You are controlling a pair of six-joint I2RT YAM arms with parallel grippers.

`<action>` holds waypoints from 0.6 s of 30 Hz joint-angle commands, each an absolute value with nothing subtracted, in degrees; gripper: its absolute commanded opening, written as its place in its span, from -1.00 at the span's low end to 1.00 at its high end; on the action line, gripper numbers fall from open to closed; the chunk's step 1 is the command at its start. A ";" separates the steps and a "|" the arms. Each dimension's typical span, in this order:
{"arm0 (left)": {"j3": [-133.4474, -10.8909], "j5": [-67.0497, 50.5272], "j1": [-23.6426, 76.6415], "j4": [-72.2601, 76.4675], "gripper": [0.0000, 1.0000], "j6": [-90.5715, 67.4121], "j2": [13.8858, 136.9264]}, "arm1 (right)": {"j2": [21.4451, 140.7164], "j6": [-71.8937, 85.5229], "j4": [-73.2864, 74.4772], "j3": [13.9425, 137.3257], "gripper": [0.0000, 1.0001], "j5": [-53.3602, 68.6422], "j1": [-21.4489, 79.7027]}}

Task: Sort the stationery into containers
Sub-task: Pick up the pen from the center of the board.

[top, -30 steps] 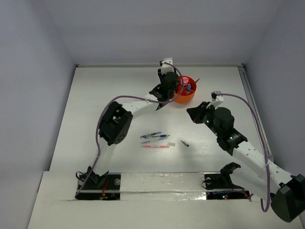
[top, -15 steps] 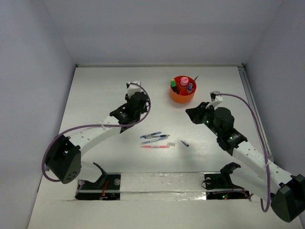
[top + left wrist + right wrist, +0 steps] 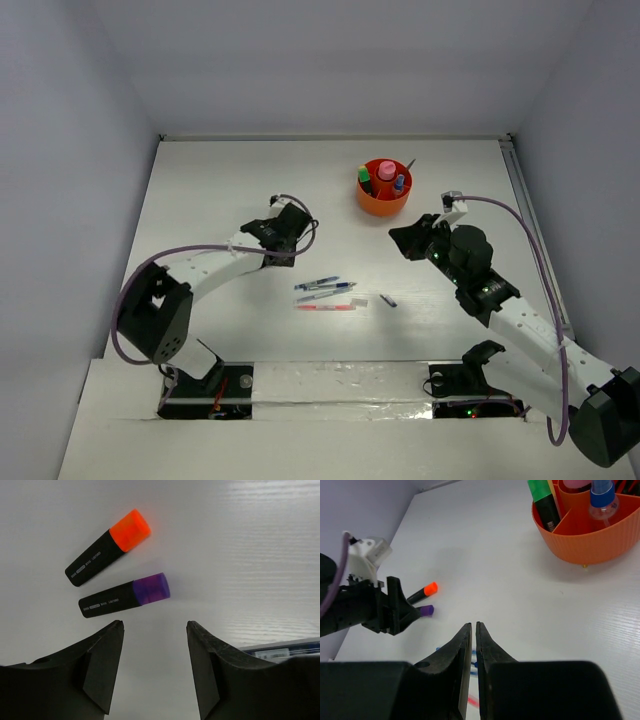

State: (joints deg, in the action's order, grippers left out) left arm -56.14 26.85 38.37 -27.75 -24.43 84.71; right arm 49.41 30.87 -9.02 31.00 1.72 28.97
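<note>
Two stubby black highlighters lie side by side on the white table, one with an orange end and one with a purple end. My left gripper hangs open just short of the purple one, touching neither. From above, the left gripper hides both. The round orange tub at the back holds a green-ended highlighter, a blue-capped bottle and a pink tube. My right gripper is shut and empty, in front of the tub.
Three blue pens and a red pen lie together mid-table, right of the left gripper. A small dark piece lies beside them. The table's raised edge runs along the right.
My left arm swung from above the orange tub to the left-middle of the table over the highlighters, and its jaws have opened wider. The right arm has not moved.
</note>
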 commanded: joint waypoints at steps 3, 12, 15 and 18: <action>-58.45 26.55 35.25 -30.59 0.01 -11.02 88.50 | 48.52 30.67 -10.72 31.64 -0.72 1.93 29.53; -59.76 21.81 32.70 -26.54 0.02 -6.59 91.93 | 49.04 30.50 -10.55 31.82 -0.71 2.11 29.53; -59.68 18.99 32.08 -25.84 -0.01 -6.15 92.98 | 48.96 30.41 -10.46 31.82 -0.72 2.02 29.53; -59.68 18.63 31.55 -25.93 -0.02 -6.33 94.39 | 48.78 30.32 -10.37 31.82 -0.72 1.85 29.53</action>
State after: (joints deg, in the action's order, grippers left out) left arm -57.91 20.25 32.21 -25.98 -7.51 93.78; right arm 49.41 30.87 -9.02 31.00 1.74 28.97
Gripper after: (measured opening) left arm 0.493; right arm 0.142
